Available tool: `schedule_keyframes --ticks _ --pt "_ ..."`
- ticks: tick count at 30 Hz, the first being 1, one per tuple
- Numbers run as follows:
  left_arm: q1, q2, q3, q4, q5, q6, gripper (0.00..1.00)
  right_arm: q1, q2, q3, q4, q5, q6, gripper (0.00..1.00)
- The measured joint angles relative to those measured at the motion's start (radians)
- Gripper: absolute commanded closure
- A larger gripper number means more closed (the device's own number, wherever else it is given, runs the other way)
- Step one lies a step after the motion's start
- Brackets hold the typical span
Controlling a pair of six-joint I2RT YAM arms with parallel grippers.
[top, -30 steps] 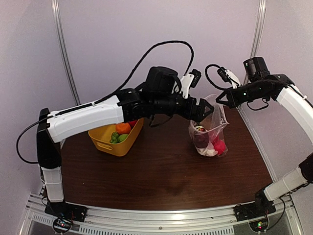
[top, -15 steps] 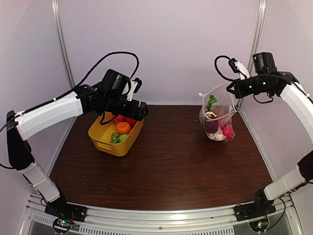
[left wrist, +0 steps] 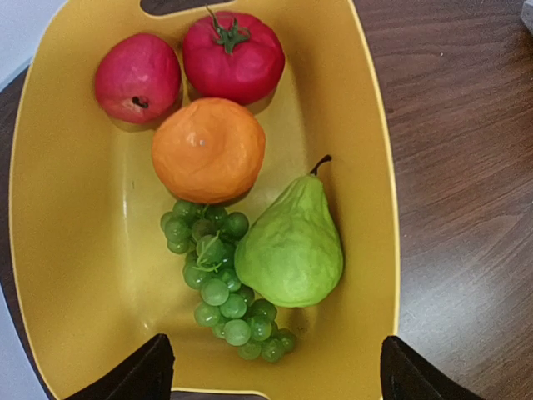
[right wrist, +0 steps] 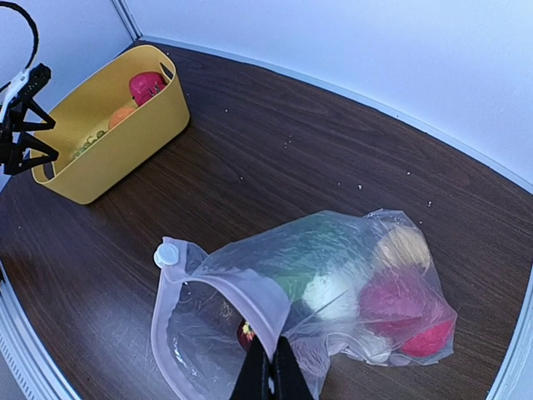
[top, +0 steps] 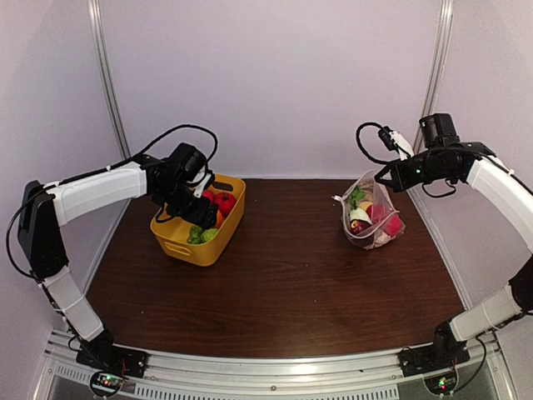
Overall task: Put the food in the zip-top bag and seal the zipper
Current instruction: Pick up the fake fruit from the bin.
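A: From above, the left arm (top: 96, 190) is seen bent at the elbow and reaching inward. Its left pincer (top: 206, 213) is pointed down over the yellow tub (top: 176, 247) at the back left of the desk (top: 291, 292).

B: The right arm (top: 500, 179) is raised and folded toward the middle. The right pincer (top: 381, 177) is clamped on the upper edge of the zip-top bag (top: 372, 221), which is leaned on the desk at the back right, well apart from the tub.

A: Over to the left wrist view. The jaws are held wide apart, with a dark fingertip (left wrist: 146, 375) seen at each lower corner and only the tub's near rim between them.

B: Five toy pieces are counted inside the tub. A tomato (left wrist: 233, 57) and a red fruit (left wrist: 137, 77) are placed at the far end, with an orange (left wrist: 208, 150) just beside them. Nearer, green grapes (left wrist: 218, 283) are touched by a green pear (left wrist: 291, 250).

A: Right wrist view now. The jaws are pressed together on the bag's mouth edge, where the zipper (right wrist: 237, 292) runs. The mouth is seen gaping, not sealed.

B: A white tab (right wrist: 168, 252) is spotted at one end of that strip. The food (right wrist: 391, 304) in the bag is made out through the plastic as green, white, yellow, dark red and pink pieces, gathered toward the bottom.
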Motion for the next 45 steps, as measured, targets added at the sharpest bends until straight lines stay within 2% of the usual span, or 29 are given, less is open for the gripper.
schedule_keyframes --ticks 9,22,31,35,42,45 --pt "0.043 0.095 -0.013 0.000 0.032 0.032 0.15 0.000 -0.037 -0.029 0.018 -0.003 0.001 1.00" --pt "0.061 0.127 -0.048 0.011 0.072 0.064 0.16 0.000 -0.053 -0.052 0.031 -0.012 0.008 1.00" --pt "0.101 0.154 -0.035 0.016 0.166 0.067 0.18 0.000 -0.060 -0.069 0.042 -0.017 0.008 1.00" --pt "0.105 0.182 0.047 0.006 0.168 0.047 0.18 0.000 -0.060 -0.070 0.045 -0.018 0.008 1.00" --pt "0.106 0.305 0.351 -0.007 0.107 0.015 0.15 0.000 -0.063 -0.072 0.051 -0.017 0.008 1.00" --pt "0.110 0.359 0.407 -0.011 0.089 0.003 0.14 0.000 -0.079 -0.086 0.055 -0.016 0.007 1.00"
